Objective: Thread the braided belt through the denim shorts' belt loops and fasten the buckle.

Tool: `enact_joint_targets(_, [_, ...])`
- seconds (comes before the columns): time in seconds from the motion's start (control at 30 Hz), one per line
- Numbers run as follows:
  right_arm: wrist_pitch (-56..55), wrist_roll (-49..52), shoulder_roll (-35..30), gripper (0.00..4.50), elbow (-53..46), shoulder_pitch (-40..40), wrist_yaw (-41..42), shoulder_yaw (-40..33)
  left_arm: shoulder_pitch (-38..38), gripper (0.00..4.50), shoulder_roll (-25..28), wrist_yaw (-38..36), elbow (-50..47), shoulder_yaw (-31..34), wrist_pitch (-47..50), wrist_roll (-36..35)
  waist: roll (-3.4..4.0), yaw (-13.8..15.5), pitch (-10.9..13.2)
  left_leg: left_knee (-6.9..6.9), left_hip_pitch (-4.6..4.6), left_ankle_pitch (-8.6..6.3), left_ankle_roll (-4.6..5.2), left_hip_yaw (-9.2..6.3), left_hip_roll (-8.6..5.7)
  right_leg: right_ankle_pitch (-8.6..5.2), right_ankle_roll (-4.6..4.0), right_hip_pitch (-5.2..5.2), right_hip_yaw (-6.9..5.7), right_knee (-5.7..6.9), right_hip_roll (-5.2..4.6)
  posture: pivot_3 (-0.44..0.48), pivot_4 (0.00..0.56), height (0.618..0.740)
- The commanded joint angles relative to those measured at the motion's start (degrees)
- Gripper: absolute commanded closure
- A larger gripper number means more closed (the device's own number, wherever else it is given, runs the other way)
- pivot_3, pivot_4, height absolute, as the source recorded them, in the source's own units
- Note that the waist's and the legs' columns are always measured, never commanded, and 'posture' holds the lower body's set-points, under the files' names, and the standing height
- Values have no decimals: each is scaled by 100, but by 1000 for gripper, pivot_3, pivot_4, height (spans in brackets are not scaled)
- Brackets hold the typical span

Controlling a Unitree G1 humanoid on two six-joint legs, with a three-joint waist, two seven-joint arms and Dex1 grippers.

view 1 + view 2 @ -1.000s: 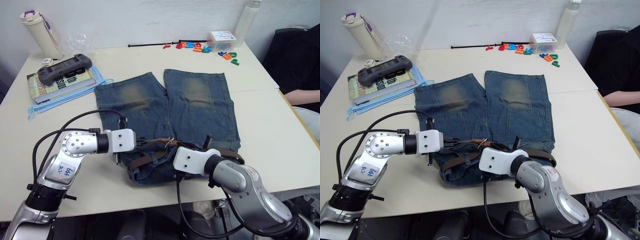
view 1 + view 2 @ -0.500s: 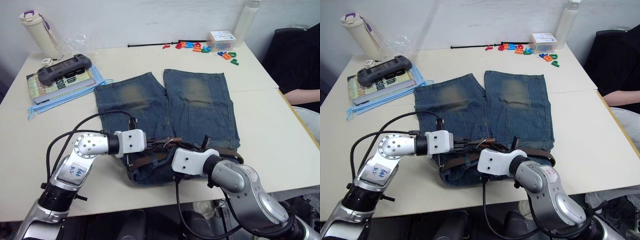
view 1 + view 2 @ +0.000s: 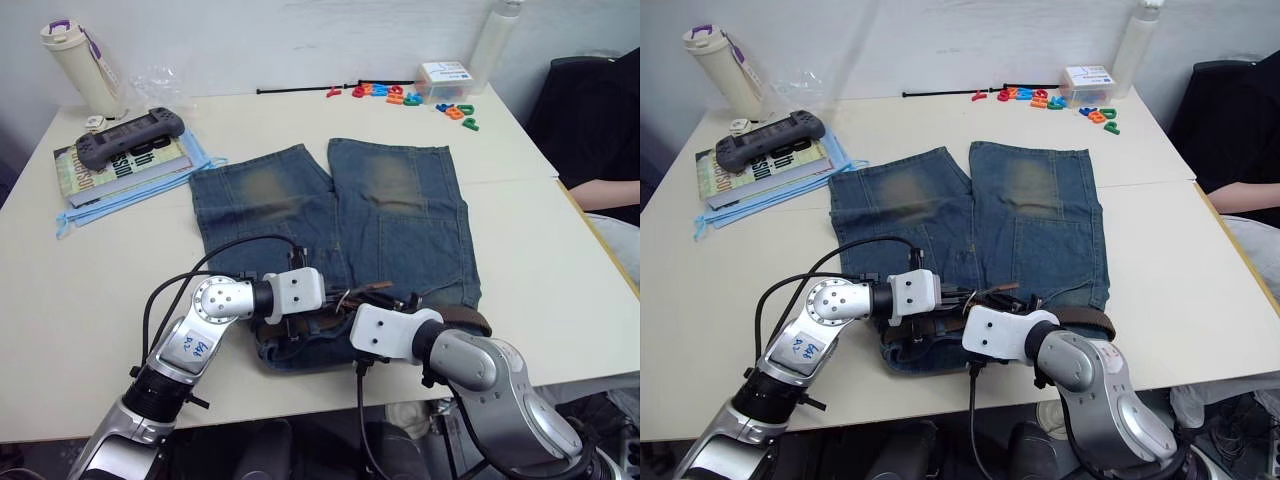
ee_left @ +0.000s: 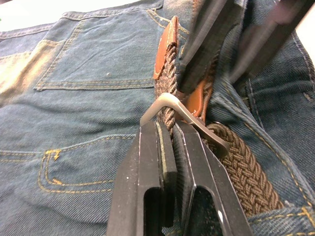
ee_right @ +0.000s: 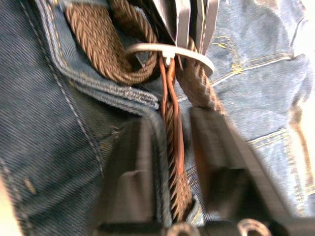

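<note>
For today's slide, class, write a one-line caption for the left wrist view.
Left tool pinching the braided belt at the silver buckle on the denim shorts.

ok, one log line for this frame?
left pincer: shut on braided belt at silver buckle | right pincer: open around braided belt | denim shorts: flat on table | buckle: unfastened

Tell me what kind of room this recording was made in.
Probably an office or lab workroom: a plain cream table against a bare wall, with books, a game controller and coloured magnet letters around the denim shorts.
</note>
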Motion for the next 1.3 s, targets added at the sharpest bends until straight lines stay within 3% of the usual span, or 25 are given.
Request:
enact_joint_targets(0.03, [302,108,18,973,-642,38,139,-430,66,4500,-50,-32,33,-156,-138,43,0,2,0,2,0,0,0,0,0,0,0,1,0,0,0,0,150,713])
enact_joint_targets(0.1, [502,238,-4,109,-811,84,262,-596,73,4500,-53,-32,44,-159,-147,47,0,11,0,3,0,0,0,-1,0,0,0,2,0,0,0,0,150,713])
enact_joint_targets(0.13, [607,336,-47,47,-916,113,357,-710,75,4500,-58,-31,57,-159,-155,48,0,9,0,3,0,0,0,-1,0,0,0,2,-1,0,0,0,150,713])
enact_joint_targets(0.37, [760,1124,83,47,-1127,227,1023,-1621,79,4500,-71,-28,92,-169,-184,49,0,9,0,1,0,0,1,-1,0,0,0,2,-1,0,0,0,150,713])
enact_joint_targets(0.53, [976,2192,138,47,-1127,-55,1694,-2919,76,4500,-77,-43,90,-193,-196,48,0,9,0,1,0,-1,1,0,1,0,0,3,-1,-1,0,0,150,713])
enact_joint_targets(0.7, [1364,3029,0,47,-1127,-413,1647,-3565,85,4500,-66,-55,74,-204,-211,54,0,10,0,1,1,-1,2,-1,2,1,-1,5,-2,-1,0,0,150,713])
enact_joint_targets(0.93, [445,2404,-1020,47,-924,-374,720,-2443,48,4500,-88,-35,70,-228,-223,74,0,10,0,1,1,-2,3,2,1,1,-1,3,-1,-3,-3,0,150,713])
enact_joint_targets(1.3, [-153,1890,-1223,47,-387,-787,116,-1399,21,4500,-106,-18,71,-254,-278,145,0,10,0,3,0,-2,3,3,4,1,-1,4,-1,-4,-3,0,150,713])
